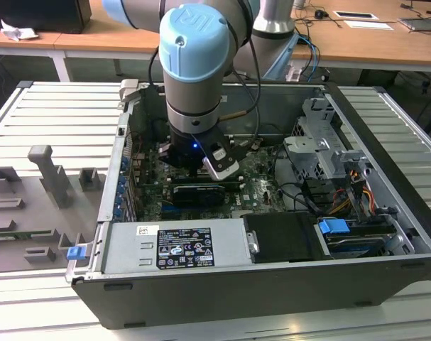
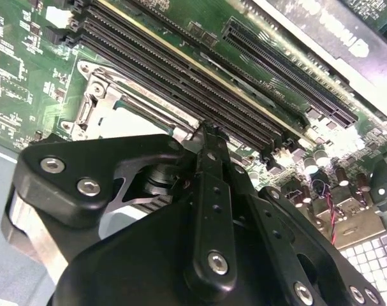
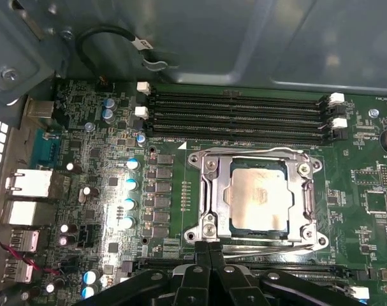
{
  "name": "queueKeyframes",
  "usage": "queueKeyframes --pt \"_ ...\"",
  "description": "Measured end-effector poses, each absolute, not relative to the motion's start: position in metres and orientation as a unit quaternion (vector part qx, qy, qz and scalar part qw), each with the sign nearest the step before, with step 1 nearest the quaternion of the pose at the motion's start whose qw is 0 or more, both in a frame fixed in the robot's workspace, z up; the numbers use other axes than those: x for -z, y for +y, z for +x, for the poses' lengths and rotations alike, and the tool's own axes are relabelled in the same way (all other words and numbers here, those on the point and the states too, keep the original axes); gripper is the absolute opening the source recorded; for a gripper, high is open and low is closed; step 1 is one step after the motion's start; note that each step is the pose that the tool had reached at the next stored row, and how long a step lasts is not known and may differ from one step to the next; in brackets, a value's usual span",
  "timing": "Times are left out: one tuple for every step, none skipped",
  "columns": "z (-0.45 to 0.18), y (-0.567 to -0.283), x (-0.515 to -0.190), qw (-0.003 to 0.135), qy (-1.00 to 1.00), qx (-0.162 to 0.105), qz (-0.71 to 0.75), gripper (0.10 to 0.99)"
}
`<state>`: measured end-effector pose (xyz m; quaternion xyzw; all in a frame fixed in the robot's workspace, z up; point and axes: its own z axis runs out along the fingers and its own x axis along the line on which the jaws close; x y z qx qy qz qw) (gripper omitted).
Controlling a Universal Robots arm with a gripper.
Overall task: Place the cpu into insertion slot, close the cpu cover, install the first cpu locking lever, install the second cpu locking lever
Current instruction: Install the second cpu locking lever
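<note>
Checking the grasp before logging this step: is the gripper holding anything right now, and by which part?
Nothing is held. The black gripper has its fingers together at the edge of the silver-rimmed socket, where the pale silver-grey square cpu already sits under the silver frame cover.

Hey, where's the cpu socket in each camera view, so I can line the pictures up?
First wrist view: the cpu socket lies between the memory slots and the fingers.
Second wrist view: its silver rim peeks out past the fingers, beside the memory slots.
Exterior view: hidden under the arm's wrist, above the motherboard.
Shared landmark: the long black memory slots, in both wrist views.
</note>
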<state>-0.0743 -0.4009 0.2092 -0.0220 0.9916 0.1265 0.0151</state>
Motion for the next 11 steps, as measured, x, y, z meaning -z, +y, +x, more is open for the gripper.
queueKeyframes --pt "-0.0746 -0.4010 -0.2088 0.015 0.992 -0.127 -0.022 0.106" --pt "-0.0749 -0.4010 -0.2085 0.015 0.992 -0.127 -0.022 0.106" --pt "-0.0758 -0.4011 -0.2080 0.015 0.992 -0.127 -0.022 0.106" --pt "-0.0767 -0.4012 -0.2076 0.015 0.991 -0.127 -0.022 0.106" --pt "-0.0777 -0.4013 -0.2075 0.015 0.991 -0.127 -0.022 0.106" --pt "-0.0783 -0.4014 -0.2072 0.015 0.991 -0.128 -0.022 0.106" --pt "-0.0785 -0.4016 -0.2067 0.015 0.991 -0.128 -0.022 0.106" --pt "-0.0789 -0.4018 -0.2058 0.015 0.991 -0.129 -0.022 0.106" --pt "-0.0796 -0.4019 -0.2051 0.015 0.991 -0.132 -0.022 0.106" --pt "-0.0808 -0.4018 -0.2040 0.015 0.991 -0.134 -0.022 0.106" --pt "-0.0818 -0.4019 -0.2030 0.015 0.990 -0.136 -0.022 0.106"
